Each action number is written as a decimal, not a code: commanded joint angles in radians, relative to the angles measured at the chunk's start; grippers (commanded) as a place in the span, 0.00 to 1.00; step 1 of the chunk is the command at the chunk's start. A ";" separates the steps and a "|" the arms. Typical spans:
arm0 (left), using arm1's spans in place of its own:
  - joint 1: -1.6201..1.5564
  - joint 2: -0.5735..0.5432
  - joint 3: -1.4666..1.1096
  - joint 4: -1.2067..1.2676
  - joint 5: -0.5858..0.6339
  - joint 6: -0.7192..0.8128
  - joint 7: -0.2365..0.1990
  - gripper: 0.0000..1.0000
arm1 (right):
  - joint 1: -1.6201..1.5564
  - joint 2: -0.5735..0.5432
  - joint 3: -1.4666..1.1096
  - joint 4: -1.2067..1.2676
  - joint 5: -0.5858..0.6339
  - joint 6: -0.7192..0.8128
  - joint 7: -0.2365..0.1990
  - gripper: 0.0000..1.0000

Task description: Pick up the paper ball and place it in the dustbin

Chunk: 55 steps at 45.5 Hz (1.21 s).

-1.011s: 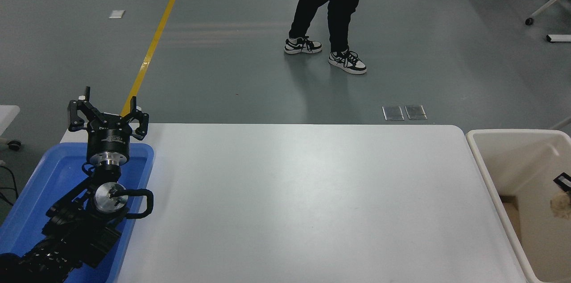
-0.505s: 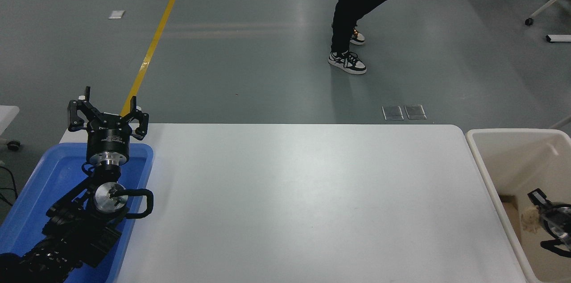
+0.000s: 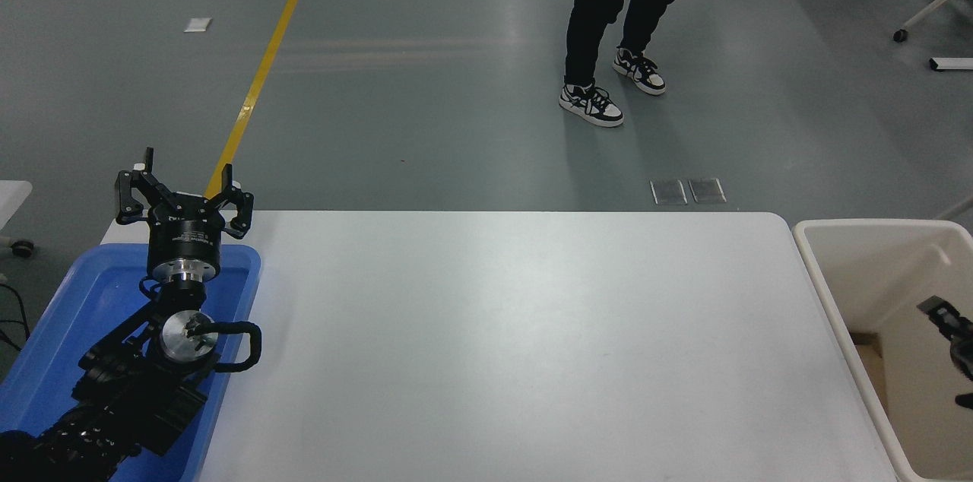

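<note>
Right gripper (image 3: 954, 330) shows only as a sliver of black at the picture's right edge, inside the dustbin (image 3: 825, 280); so little of it is in view that whether it is spread or closed cannot be told, and no paper ball can be seen between its parts or elsewhere inside the bin. One dustbin stands just off the table's right end: cream-white plastic, rectangular, with a rounded rim and deep, smooth, plain walls. A strip of brown shows low against its near-left wall, too small to tell what it is.

One white table (image 3: 517, 337), matte with rounded far corners, fills the middle of the head view. One shallow blue tray (image 3: 95, 277) of glossy plastic lies at its left end. Above that tray the left gripper (image 3: 182, 189) is parked, pointing away from the camera, its black fingers spread wide apart and gripping nothing; below it sit a black cylinder, a silver metal ring and jointed black links running to the lower left corner.

Beyond the table, one person (image 3: 608, 18) in black trousers and black-and-white shoes stands on the grey floor, near one yellow line (image 3: 266, 64).
</note>
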<state>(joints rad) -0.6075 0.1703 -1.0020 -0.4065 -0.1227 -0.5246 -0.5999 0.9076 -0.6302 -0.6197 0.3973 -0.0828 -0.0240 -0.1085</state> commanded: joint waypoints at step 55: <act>0.000 0.000 -0.001 0.000 0.000 0.000 0.000 0.99 | 1.436 0.445 -0.469 1.132 0.123 0.809 -0.004 1.00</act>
<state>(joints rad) -0.6074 0.1702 -1.0017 -0.4065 -0.1221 -0.5245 -0.5983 2.2534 -0.2490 -1.0403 1.4666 -0.0766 0.7204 -0.1122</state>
